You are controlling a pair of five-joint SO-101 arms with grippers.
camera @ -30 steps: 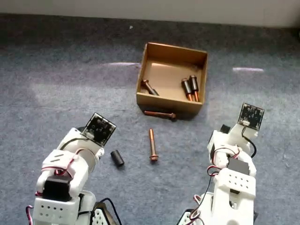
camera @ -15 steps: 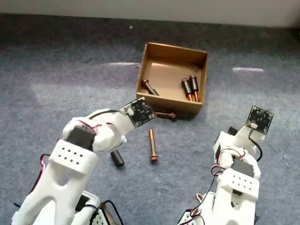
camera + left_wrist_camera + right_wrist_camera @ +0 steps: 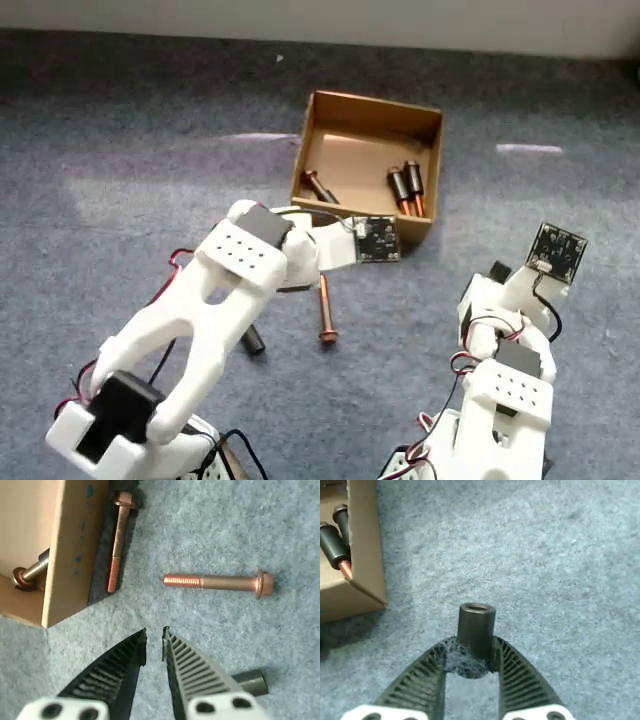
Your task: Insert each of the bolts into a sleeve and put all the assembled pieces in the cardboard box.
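Observation:
A copper bolt (image 3: 217, 581) (image 3: 325, 310) lies on the grey carpet, just ahead of my left gripper (image 3: 154, 631). That gripper is empty, its fingers open by a narrow gap. A second bolt (image 3: 119, 542) lies along the front wall of the cardboard box (image 3: 365, 215) (image 3: 75, 555). A loose black sleeve (image 3: 252, 680) (image 3: 255, 342) rests beside the left gripper. My right gripper (image 3: 470, 655) is shut on another black sleeve (image 3: 477, 622), held upright off the carpet, to the right of the box. Three assembled pieces (image 3: 405, 188) lie inside the box.
The left arm (image 3: 230, 290) stretches across the carpet toward the box front and covers part of it in the high view. The right arm (image 3: 510, 340) stands at the lower right. A box corner (image 3: 367, 587) is near the right gripper.
The left arm swung out to the right, toward the front of the box. The right arm shifted slightly to the right.

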